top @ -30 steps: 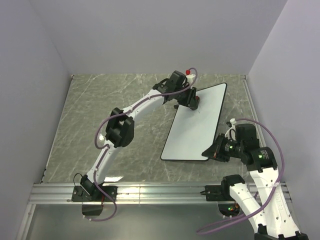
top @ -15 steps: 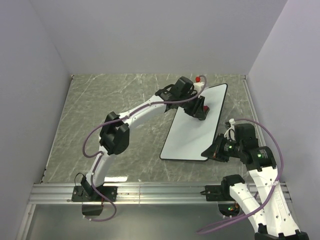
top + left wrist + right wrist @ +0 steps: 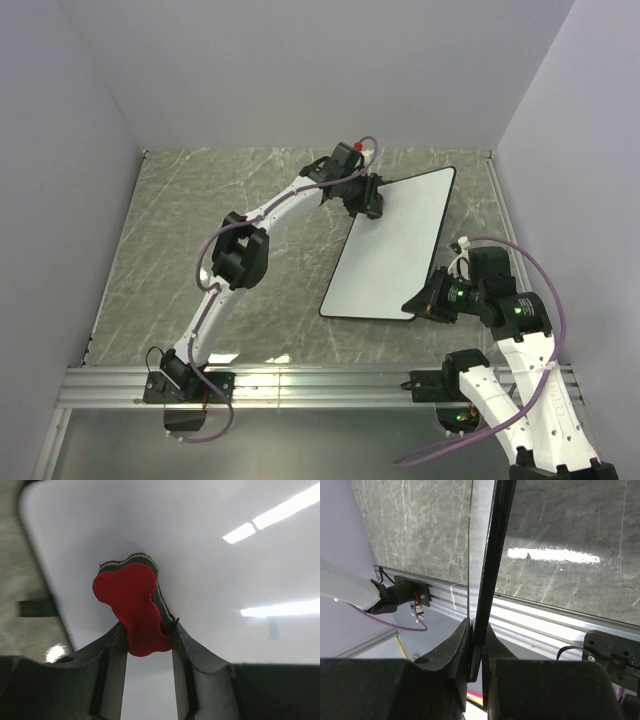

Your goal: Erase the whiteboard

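The whiteboard (image 3: 392, 248) is held tilted, its near end raised off the table, white with a thin black rim; no marks show on it in the top view. My left gripper (image 3: 368, 203) is at the board's far left corner, shut on the red bone-shaped eraser (image 3: 134, 607), which presses on the white surface (image 3: 225, 590). My right gripper (image 3: 424, 305) is shut on the board's near right corner; in the right wrist view the black rim (image 3: 492, 555) runs edge-on between my fingers (image 3: 460, 642).
Grey marble tabletop (image 3: 206, 228) around the board. A metal rail (image 3: 310, 385) runs along the near edge. White walls close in on three sides.
My left gripper swept the eraser right across the board's far end, then back left to the far left corner. The right gripper has held still.
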You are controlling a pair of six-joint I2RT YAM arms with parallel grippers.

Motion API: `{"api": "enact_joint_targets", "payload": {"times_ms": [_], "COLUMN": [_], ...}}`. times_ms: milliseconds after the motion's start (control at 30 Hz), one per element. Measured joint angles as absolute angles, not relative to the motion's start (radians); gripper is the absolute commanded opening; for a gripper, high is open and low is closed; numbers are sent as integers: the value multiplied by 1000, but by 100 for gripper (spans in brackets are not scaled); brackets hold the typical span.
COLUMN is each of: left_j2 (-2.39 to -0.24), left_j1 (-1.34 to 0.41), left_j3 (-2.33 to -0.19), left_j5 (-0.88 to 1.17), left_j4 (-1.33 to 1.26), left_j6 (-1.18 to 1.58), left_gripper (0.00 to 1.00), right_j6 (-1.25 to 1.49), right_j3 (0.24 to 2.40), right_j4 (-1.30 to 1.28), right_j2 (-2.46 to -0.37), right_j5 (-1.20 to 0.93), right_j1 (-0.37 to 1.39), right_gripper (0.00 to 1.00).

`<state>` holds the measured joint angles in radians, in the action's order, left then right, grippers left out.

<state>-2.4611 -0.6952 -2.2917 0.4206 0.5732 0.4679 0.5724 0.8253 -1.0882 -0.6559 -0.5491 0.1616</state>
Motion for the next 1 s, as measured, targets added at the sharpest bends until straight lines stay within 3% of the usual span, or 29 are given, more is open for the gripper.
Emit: {"api": "enact_joint_targets", "payload": {"times_ms": [233,467,733,1000], "left_j2": [-2513,-2326,-2291,-2303], "left_j1": [-630,-687,-812,-810], "left_j3": [-2275,-2025,-2177,-2191], "left_j5": [357,353,476,554], "left_j4": [600,597,580,519], "left_j6": [475,445,423,457], "left_gripper": [0,0,0,0], "right_j6": [572,577,578,578], "right_j3": [825,826,826,826], "right_j4": [-1085,-1081,-1073,-1058], "right_j2": [-656,-658,-675,-688], "right_j5": [-553,-553,-558,-559], "right_j1": [162,165,165,166], "right_gripper": [0,0,0,0]}}
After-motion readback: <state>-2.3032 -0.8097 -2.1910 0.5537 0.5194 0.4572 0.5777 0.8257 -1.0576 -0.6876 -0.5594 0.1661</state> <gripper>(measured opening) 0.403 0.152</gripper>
